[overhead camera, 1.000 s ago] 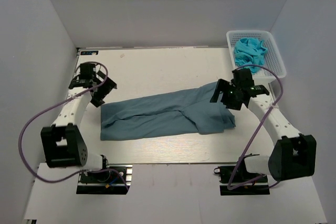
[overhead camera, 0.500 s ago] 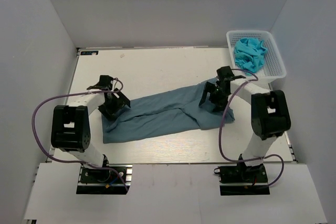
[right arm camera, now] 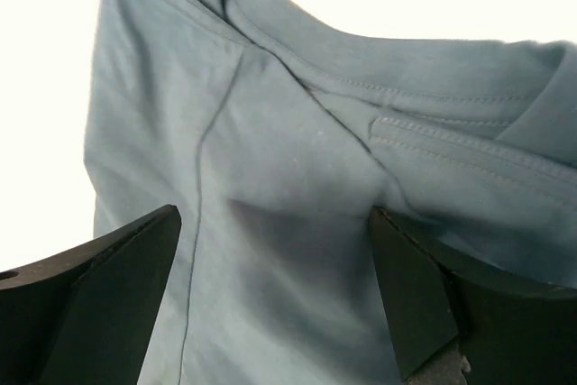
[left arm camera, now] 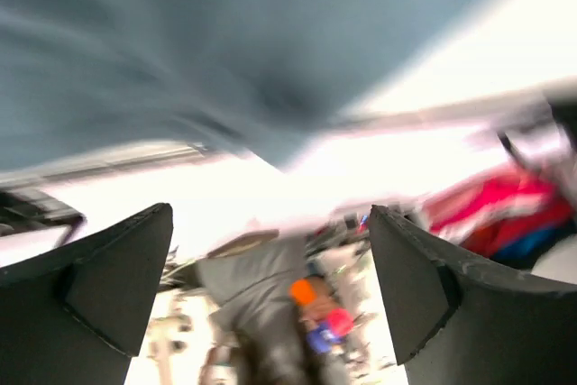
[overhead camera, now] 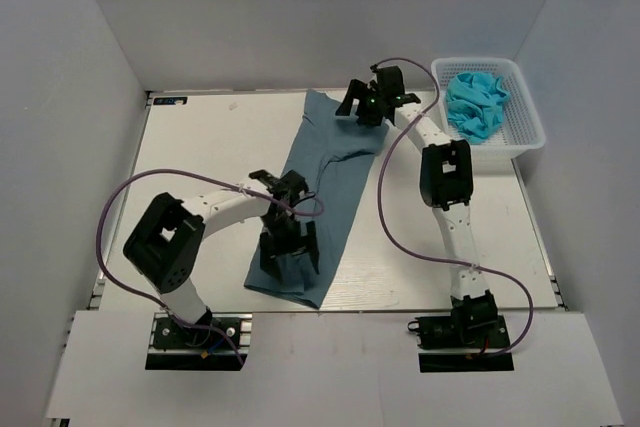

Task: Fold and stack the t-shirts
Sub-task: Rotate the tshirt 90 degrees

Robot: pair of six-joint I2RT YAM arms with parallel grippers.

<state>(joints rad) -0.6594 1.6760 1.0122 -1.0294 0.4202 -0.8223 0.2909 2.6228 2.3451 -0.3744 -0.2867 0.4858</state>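
A slate-blue t-shirt (overhead camera: pixel 325 172) lies in a long strip on the table, running from the far middle to the near edge. My left gripper (overhead camera: pixel 288 252) is over its near end. In the blurred left wrist view its jaws (left arm camera: pixel 270 223) stand wide apart with nothing between them, and the shirt (left arm camera: pixel 225 33) fills the top. My right gripper (overhead camera: pixel 365 107) is at the shirt's far end. In the right wrist view its jaws (right arm camera: pixel 275 218) stand wide apart just above the cloth (right arm camera: pixel 288 160), near seams and a hem.
A white mesh basket (overhead camera: pixel 525 112) stands at the back right with bright blue cloth (overhead camera: pixel 475 102) bunched in it. The white table (overhead camera: pixel 200 147) is walled on the left, right and back. Purple cables loop from both arms.
The shirt lay left to right and now lies near to far. My left gripper moved from its left end to its near end. My right gripper moved to the far end.
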